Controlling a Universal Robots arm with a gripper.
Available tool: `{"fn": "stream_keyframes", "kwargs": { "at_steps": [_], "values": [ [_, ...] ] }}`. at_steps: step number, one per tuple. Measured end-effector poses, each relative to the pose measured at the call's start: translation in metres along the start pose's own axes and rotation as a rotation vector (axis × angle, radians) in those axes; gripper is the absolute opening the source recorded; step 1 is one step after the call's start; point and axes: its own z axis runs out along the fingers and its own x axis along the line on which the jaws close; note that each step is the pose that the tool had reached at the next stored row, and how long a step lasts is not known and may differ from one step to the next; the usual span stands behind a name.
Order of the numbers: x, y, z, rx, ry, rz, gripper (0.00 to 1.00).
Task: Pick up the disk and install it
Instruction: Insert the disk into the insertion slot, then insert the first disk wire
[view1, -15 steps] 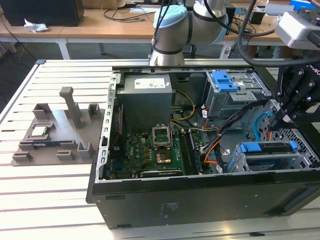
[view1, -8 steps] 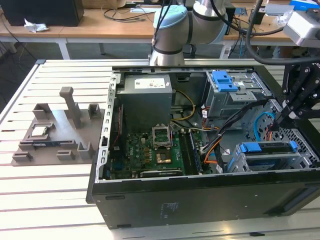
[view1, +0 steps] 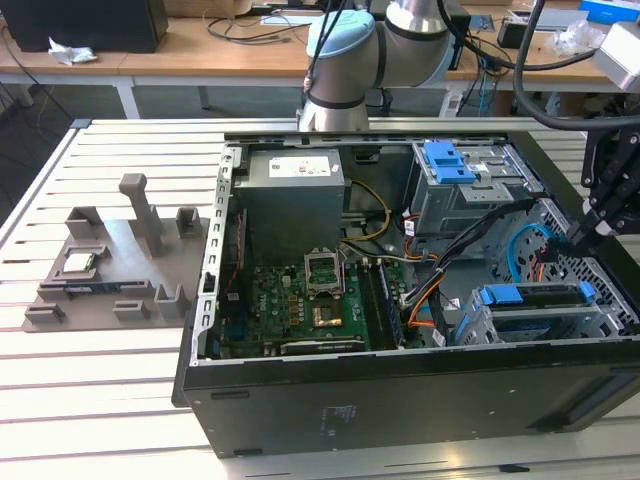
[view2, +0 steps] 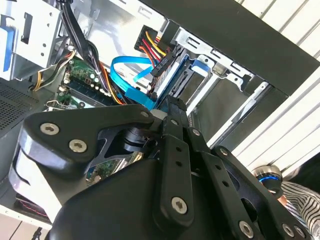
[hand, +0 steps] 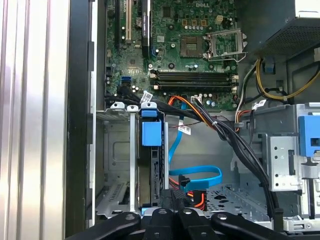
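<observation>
White slatted metal table across the whole exterior view. On it, at centre and right, a black desktop computer case, laid on its side with the panel off. At top centre, the grey-and-pale-blue robot arm. Inside the case, lower centre, a green motherboard. At lower right, a silver sheet-metal drive cage.

In that cage, the disk, a flat drive in a blue plastic carrier frame. Stands on edge in a cage slot at lower centre of the first wrist view, blue tab uppermost. Looks largely slid home, though full seating cannot be confirmed.

Black gripper at the right edge of the exterior view, reaching down into the case beside the cage. Sits at bottom centre of the first wrist view, right at the near end of the disk. Appears at centre of the second wrist view against the disk's connector end. Clenched, released or pressing: cannot tell.

Just beside that end, a flat blue data cable and a bundle of yellow, red and black power wires.

Likely trouble: snagging or pinching those cables, so close to the gripper. A skewed push could jam the carrier in its rails. Too light a push could leave the disk short of its latch.
</observation>
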Motion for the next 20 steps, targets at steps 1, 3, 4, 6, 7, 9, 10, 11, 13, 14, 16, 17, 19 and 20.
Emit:
{"fn": "stream_keyframes", "kwargs": {
  "at_steps": [1, 3, 4, 6, 7, 9, 10, 11, 13, 14, 16, 17, 19, 20],
  "values": [
    [0.0000, 0.0000, 0.0000, 0.0000, 0.0000, 0.000, 0.11],
    [0.0000, -0.0001, 0.0000, 0.0000, 0.0000, 0.000, 0.11],
    [0.0000, -0.0002, 0.0000, 0.0000, 0.0000, 0.000, 0.11],
    [0.0000, -0.0002, 0.0000, 0.0000, 0.0000, 0.000, 0.17],
    [0.0000, -0.0002, 0.0000, 0.0000, 0.0000, 0.000, 0.24],
    [0.0000, -0.0002, 0.0000, 0.0000, 0.0000, 0.000, 0.29],
    [0.0000, -0.0002, 0.0000, 0.0000, 0.0000, 0.000, 0.36],
    [-0.0004, -0.0003, 0.0000, 0.0000, 0.0001, 0.000, 0.36],
    [-0.0066, -0.0009, 0.0005, 0.0000, 0.0016, 0.000, 0.36],
    [-0.0108, -0.0014, 0.0008, 0.0001, 0.0049, 0.000, 0.36],
    [-0.0170, -0.0037, 0.0017, 0.0001, 0.0138, 0.001, 0.36],
    [-0.0183, -0.0056, 0.0021, 0.0001, 0.0180, 0.001, 0.36],
    [-0.0187, -0.0091, 0.0032, 0.0001, 0.0289, 0.005, 0.36],
    [-0.0187, -0.0106, 0.0045, 0.0003, 0.0327, 0.010, 0.36]
  ]
}}
